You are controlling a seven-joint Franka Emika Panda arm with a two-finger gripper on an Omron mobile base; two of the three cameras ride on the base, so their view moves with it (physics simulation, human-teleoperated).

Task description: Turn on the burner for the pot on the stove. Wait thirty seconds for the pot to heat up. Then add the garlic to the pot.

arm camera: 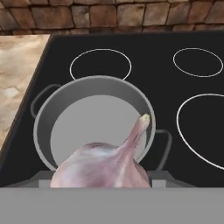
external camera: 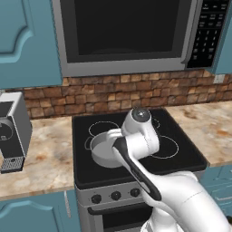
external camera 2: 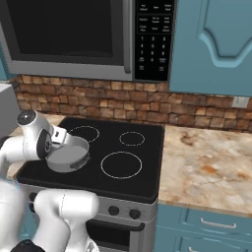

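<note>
End effector [arm camera: 100,186]: clamped on the garlic, held above the near rim of the pot.
Garlic [arm camera: 105,164]: pale pinkish bulb, pointed tip tilted up toward the pot's right rim.
Pot [arm camera: 94,118]: grey, nothing inside, on the front-left burner of the stove.
Stove [external camera 2: 142,162]: black glass top with white rings, black knobs on the silver front.
Microwave [external camera 2: 88,34]: above the stove; keypad writing too small to read.
Counter [external camera 2: 206,162]: marbled stone, right of the stove.
</note>
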